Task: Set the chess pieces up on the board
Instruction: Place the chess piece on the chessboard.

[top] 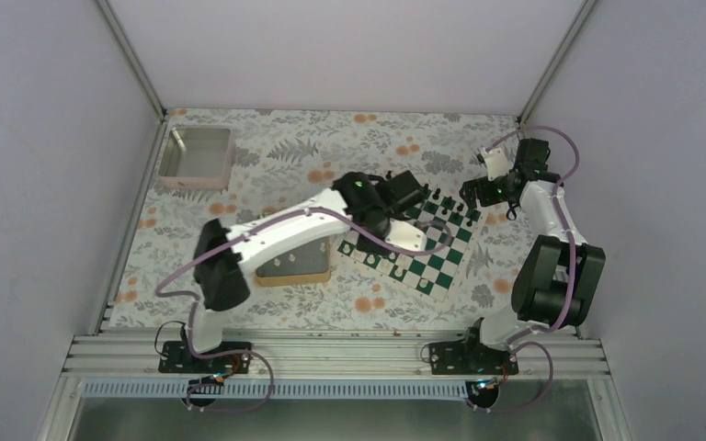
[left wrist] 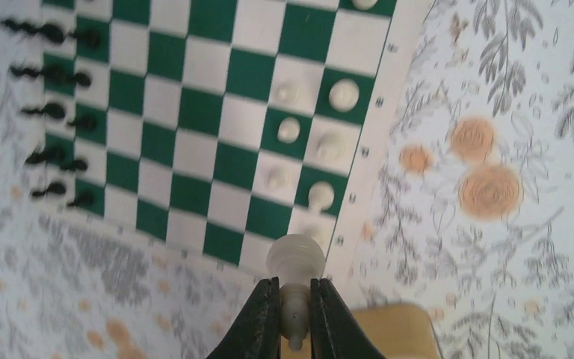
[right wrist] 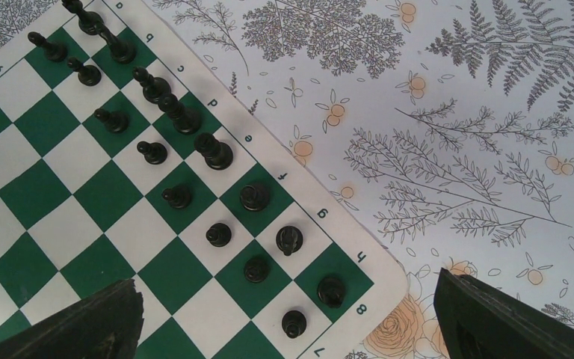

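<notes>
Table (top: 313,138), floral cloth. Board (top: 437,257) lay on it set on the diagonal, one corner toward the arm bases, nearer the R arm (top: 552,266) than the L arm (top: 276,230). L arm reached across a gold-rimmed tin (top: 299,266) to the board's L side. Pink tray (top: 198,156) well apart, far L corner.

R claw (right wrist: 285,284): spread wide, nothing between the fingers, hanging over the board (right wrist: 67,224) corner where the border reads h and 8. Border lettering sharp in R wrist view only.

L claw (left wrist: 294,286): clamped on one white piece (left wrist: 294,262). Fingers (left wrist: 265,314) pinched its thin stem from both sides. Piece's long axis ran in line w/ the fingers; wide round end pointed away from the claw toward the board (left wrist: 194,127), thin end back between the fingers. It sat over the board's corner by the white border; lifted clear, not touching. Top view hid this grip behind the wrist.

Black pieces (right wrist: 194,149): two rows along the lettered edge, upright, sharp in R wrist view; blurred at the far edge (left wrist: 52,112) in L wrist view; mere specks (top: 450,207) from above.

Other white pieces (left wrist: 344,93): several upright in the two rows on the side opposite the black, one per square, w/ gaps; clear only in L wrist view.
</notes>
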### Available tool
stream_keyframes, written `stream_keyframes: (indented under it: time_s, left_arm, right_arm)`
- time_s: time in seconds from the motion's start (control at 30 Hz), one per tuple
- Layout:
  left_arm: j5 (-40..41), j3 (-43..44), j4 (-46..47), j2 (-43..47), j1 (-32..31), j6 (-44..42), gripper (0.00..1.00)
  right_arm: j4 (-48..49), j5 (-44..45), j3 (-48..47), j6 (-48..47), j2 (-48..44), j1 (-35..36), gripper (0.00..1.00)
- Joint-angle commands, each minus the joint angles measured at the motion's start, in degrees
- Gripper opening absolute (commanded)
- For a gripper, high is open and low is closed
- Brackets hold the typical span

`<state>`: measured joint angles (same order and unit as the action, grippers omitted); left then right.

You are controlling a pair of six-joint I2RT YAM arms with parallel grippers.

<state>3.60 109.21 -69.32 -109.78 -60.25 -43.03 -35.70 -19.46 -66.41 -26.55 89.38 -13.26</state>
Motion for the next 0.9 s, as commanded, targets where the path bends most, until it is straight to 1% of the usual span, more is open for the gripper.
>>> stream_keyframes:
  time_s: [0.0, 0.23, 0.43, 0.7, 0.87]
  left_arm:
    - [-1.79, 7.78, -4.68, -9.54, -3.32, -2.08, 0.09]
    - [-4.28, 20.66, -7.11, -21.10, -6.99, -3.84, 0.10]
    - [-5.58, 26.48, -8.21, -27.68, -9.53, -4.21, 0.10]
    - [-5.75, 26.77, -7.98, -30.43, -9.97, -4.27, 0.11]
    - [-4.42, 24.71, -5.86, -30.93, -9.98, -4.35, 0.11]
  right_arm:
    - [-0.42, -0.74, -1.17, 0.18, 0.48, -0.40, 1.00]
    - [-0.71, -1.14, -1.34, 0.26, 0.44, -0.41, 1.00]
    - [-0.62, -1.10, -1.26, 0.00, 0.44, -0.46, 1.00]
    - [-0.42, -1.27, -0.91, -0.13, 0.35, -0.47, 1.00]
    - [-0.47, -1.23, -0.83, -0.17, 0.13, -0.50, 1.00]
